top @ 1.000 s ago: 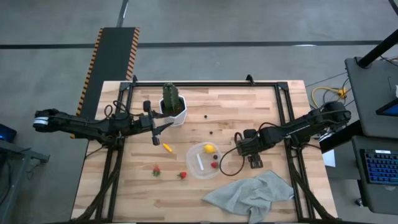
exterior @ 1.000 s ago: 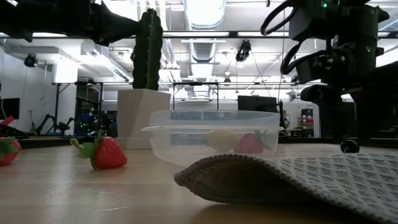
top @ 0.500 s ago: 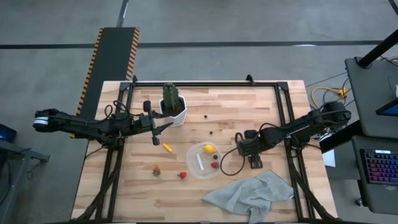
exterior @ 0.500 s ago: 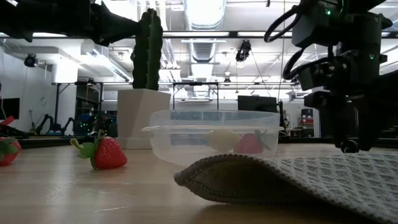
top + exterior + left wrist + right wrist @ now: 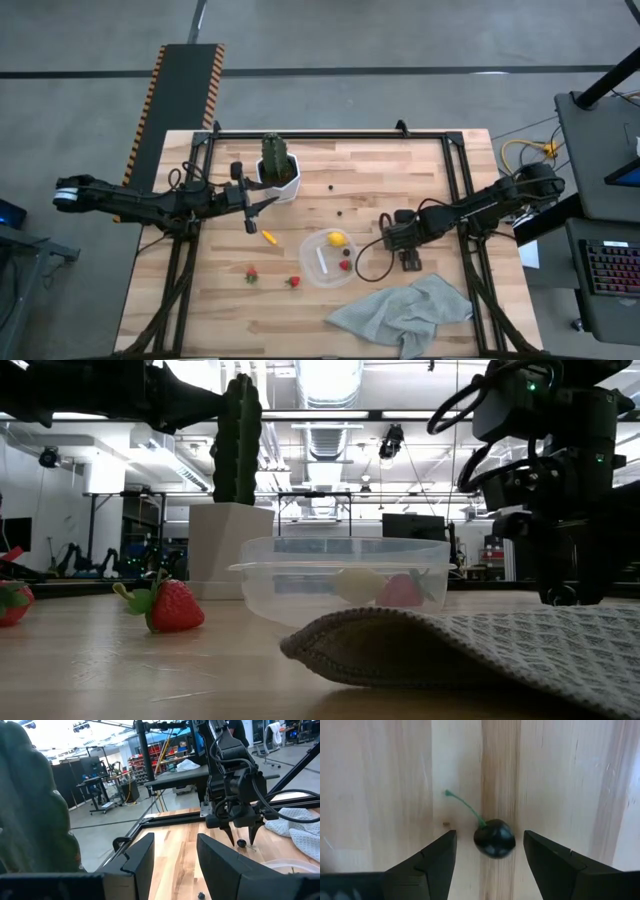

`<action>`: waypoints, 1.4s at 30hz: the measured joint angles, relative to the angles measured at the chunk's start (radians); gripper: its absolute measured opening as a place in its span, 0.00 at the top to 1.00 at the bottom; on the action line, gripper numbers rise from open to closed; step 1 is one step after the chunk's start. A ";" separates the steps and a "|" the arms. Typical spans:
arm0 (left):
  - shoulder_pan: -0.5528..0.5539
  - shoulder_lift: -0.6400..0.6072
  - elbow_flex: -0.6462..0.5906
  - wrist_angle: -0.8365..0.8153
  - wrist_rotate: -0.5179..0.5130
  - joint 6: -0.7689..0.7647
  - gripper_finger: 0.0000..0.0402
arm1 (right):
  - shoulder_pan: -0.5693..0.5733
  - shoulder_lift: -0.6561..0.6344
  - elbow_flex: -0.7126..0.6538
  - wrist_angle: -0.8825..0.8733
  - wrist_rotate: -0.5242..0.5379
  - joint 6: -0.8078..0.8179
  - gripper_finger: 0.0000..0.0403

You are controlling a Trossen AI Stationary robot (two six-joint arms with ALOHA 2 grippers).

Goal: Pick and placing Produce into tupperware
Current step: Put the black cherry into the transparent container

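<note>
- The right tool (image 5: 489, 855) points down at the bench (image 5: 400, 160), its fingers spread apart with nothing held; a dark cherry with a green stem (image 5: 493, 838) lies on the wood between the fingertips, touching neither.
- From above, this right tool (image 5: 384, 224) sits just beside the tupperware (image 5: 310, 245), on the side nearer the right arm.
- The tupperware holds a yellow lemon (image 5: 337, 239) and a red strawberry (image 5: 345, 265), with a white mark along its floor.
- Two more strawberries (image 5: 251, 273) (image 5: 293, 282) lie on the bench beside the container; an orange carrot piece (image 5: 268, 237) lies nearer the left arm.
- Small dark berries (image 5: 338, 211) (image 5: 330, 186) rest on the wood beyond the tupperware.
- A grey-green cloth (image 5: 405, 310) lies crumpled near the front edge.
- The left tool (image 5: 258, 207) hovers with fingers apart and empty, beside the cactus (image 5: 276, 155) in its white pot (image 5: 282, 184).
</note>
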 joint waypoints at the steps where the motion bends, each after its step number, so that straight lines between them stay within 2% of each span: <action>1: 0.000 0.000 0.000 -0.001 0.000 0.000 0.66 | 0.000 0.000 0.000 0.005 0.000 0.000 0.44; 18: 0.000 0.000 0.000 -0.001 0.000 0.000 0.66 | 0.000 0.001 -0.001 0.007 0.000 -0.001 0.46; 22: 0.000 0.000 0.000 -0.001 0.000 0.000 0.66 | 0.000 0.006 -0.003 0.006 0.000 -0.001 0.52; 32: 0.000 0.000 0.000 -0.001 0.000 0.000 0.66 | 0.000 0.013 -0.004 0.009 0.000 -0.001 0.76; 42: 0.000 0.000 0.000 -0.001 0.000 0.000 0.66 | 0.000 0.013 -0.003 0.010 0.000 0.004 0.76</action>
